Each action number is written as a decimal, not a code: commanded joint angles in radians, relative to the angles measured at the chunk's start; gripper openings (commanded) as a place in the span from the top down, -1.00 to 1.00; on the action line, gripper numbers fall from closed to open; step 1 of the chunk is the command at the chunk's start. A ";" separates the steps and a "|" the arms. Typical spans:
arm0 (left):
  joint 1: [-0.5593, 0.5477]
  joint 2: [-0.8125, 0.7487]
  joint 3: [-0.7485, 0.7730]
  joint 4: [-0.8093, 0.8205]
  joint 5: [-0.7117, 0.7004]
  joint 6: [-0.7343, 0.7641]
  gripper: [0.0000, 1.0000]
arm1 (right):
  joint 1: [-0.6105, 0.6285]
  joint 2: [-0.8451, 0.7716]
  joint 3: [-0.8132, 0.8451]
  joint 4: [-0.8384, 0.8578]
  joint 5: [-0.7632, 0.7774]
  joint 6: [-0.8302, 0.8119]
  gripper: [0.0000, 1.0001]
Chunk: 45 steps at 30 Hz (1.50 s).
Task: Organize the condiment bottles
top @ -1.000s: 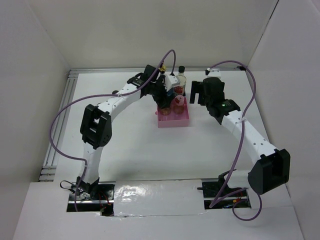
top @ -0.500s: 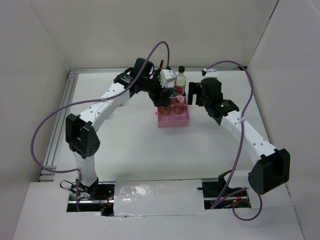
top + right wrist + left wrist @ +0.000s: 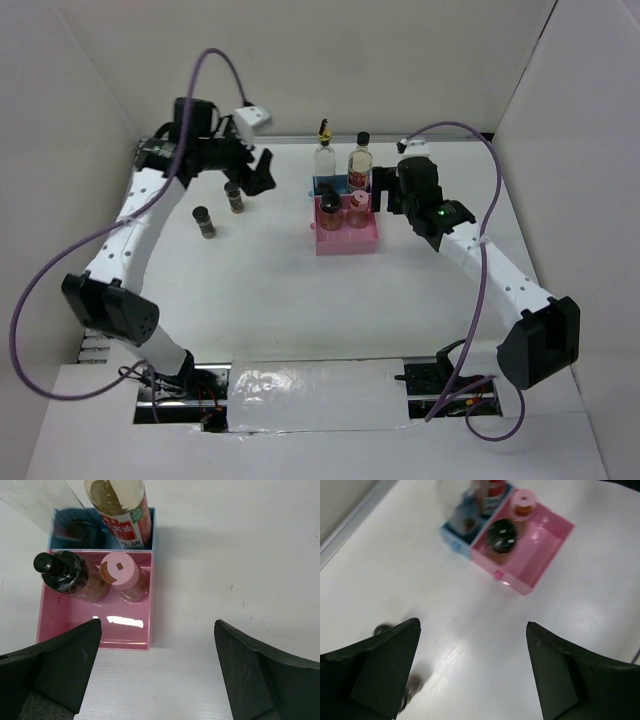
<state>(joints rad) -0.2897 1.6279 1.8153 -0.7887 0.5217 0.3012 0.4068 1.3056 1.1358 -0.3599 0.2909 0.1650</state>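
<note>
Two tall clear bottles stand in the blue tray: a yellow-black pourer bottle and a black-capped, red-labelled bottle. The pink tray holds a dark-lidded spice jar and a pink-capped jar. Two more dark-lidded spice jars stand on the table at the left. My left gripper is open and empty above the table, just right of those jars. My right gripper is open and empty beside the trays' right side.
The white table is walled on the left, back and right. A metal rail runs along the left edge. In the left wrist view the pink tray and blue tray lie ahead, with a blurred jar by the left finger.
My left arm has swung away from the trays to the back left, uncovering the two jars on the table. Its gripper stays open. The right arm has barely moved.
</note>
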 commanded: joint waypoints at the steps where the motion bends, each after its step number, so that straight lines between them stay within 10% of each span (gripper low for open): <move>1: 0.143 -0.092 -0.106 -0.032 -0.032 -0.014 -0.99 | 0.017 0.004 0.025 0.036 -0.021 -0.013 -1.00; 10: 0.447 -0.068 -0.340 0.177 -0.112 0.045 -0.99 | 0.055 0.069 0.076 0.038 -0.048 -0.032 -1.00; 31: 0.460 0.110 -0.490 0.358 -0.158 0.130 -0.72 | 0.107 0.089 0.073 0.003 -0.013 0.002 -1.00; 39: 0.458 0.132 -0.478 0.310 -0.124 0.113 -0.01 | 0.109 0.075 0.078 -0.011 0.013 -0.001 -1.00; 45: 0.451 0.102 -0.403 0.209 -0.057 0.124 0.99 | 0.110 0.069 0.076 -0.007 0.027 0.001 -1.00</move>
<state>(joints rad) 0.1680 1.7527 1.3342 -0.5232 0.3935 0.4164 0.5072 1.4067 1.1782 -0.3683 0.2916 0.1600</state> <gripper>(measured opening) 0.564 0.998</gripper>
